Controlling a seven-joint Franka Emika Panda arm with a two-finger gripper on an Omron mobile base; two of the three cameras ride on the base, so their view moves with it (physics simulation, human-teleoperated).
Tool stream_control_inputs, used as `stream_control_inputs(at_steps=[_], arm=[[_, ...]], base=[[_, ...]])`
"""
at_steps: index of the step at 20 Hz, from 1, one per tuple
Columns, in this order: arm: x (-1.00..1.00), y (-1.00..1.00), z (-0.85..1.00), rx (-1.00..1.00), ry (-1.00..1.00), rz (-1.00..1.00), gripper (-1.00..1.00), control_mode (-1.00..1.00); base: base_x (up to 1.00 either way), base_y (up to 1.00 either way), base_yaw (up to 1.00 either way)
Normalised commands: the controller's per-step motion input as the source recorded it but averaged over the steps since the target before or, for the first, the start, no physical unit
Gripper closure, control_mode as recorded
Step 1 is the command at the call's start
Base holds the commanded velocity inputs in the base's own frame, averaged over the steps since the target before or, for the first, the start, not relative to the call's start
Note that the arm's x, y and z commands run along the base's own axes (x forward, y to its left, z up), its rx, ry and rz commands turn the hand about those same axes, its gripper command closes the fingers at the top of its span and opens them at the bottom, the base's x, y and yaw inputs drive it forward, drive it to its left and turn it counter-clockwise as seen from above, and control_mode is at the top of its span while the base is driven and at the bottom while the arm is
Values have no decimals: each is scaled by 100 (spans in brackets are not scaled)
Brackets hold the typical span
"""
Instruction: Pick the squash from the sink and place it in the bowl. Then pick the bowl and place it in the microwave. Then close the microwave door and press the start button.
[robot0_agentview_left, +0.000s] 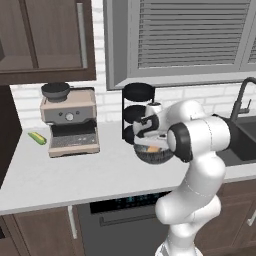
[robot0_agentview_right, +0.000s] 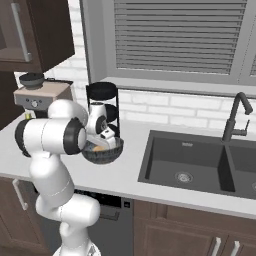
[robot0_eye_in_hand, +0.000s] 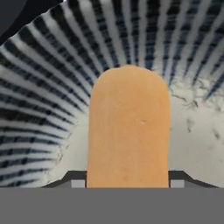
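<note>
Although the squash already sat inside the bowl, you had most of the job left: the bowl had yet to go into the microwave, the door had yet to be closed and the start button pressed.

You had one desk (robot0_agentview_left: 60, 175), pale and long. One sink (robot0_agentview_right: 195, 165) with two basins and one dark faucet (robot0_agentview_right: 235, 117) stood bare of any vegetable. One white arm (robot0_agentview_left: 200, 150) bent over the desk between the sink and the coffee machine (robot0_agentview_left: 70, 122), of which you had one. One black stacked rack (robot0_agentview_left: 137, 110) stood against the wall just behind the bowl.

You had one bowl (robot0_agentview_right: 103, 155), resting on the desk toward its back, left of the sink. The fingers (robot0_eye_in_hand: 127, 187) were down in it, standing partly apart on either side of the one squash (robot0_eye_in_hand: 128, 127), which lay on the bowl's pale speckled inside; from the hand view I judged they clasped it, not yet released. One yellow-green cob (robot0_agentview_left: 37, 138) lay far off by the left wall.
</note>
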Motion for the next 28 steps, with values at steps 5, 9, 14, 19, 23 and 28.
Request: stream_control_inputs(at_steps=[5,9,14,19,23,28], arm=[[3,0,-8,0,0,0,-100,-100],[0,0,0,0,0,0,-100,-100],[-7,0,17,0,-1,0,-100,-100],[-24,-3,30,0,-4,0,-100,-100],[-32,-22,42,0,-1,-1,-100,-100],[-45,-64,21,0,0,0,-100,-100]], base=[[0,0,0],[0,0,0],[0,0,0],[0,0,0],[0,0,0],[0,0,0]])
